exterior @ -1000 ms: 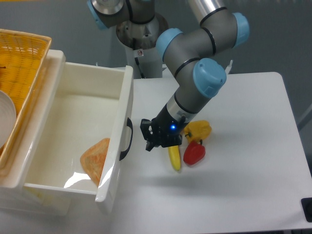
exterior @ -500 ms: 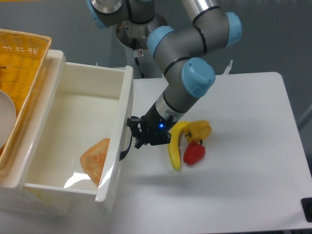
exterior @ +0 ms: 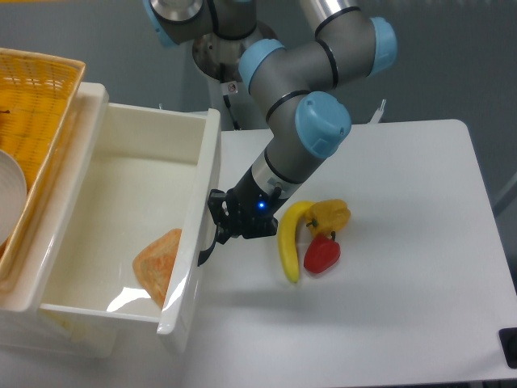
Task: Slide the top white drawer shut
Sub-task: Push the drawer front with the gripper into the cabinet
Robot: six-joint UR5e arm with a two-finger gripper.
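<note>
One end effector [exterior: 220,225] is pressing against the black handle [exterior: 212,230], likely to push; I cannot tell if its fingers are apart. The top white drawer [exterior: 129,226] is sitting wide open at the left of the tabletop [exterior: 388,307].

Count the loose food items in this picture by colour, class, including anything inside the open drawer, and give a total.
Yellow: 2 (banana, yellow pepper)
Red: 1 (red pepper)
Orange: 1 (orange piece inside the top white drawer)
Total: 4
</note>
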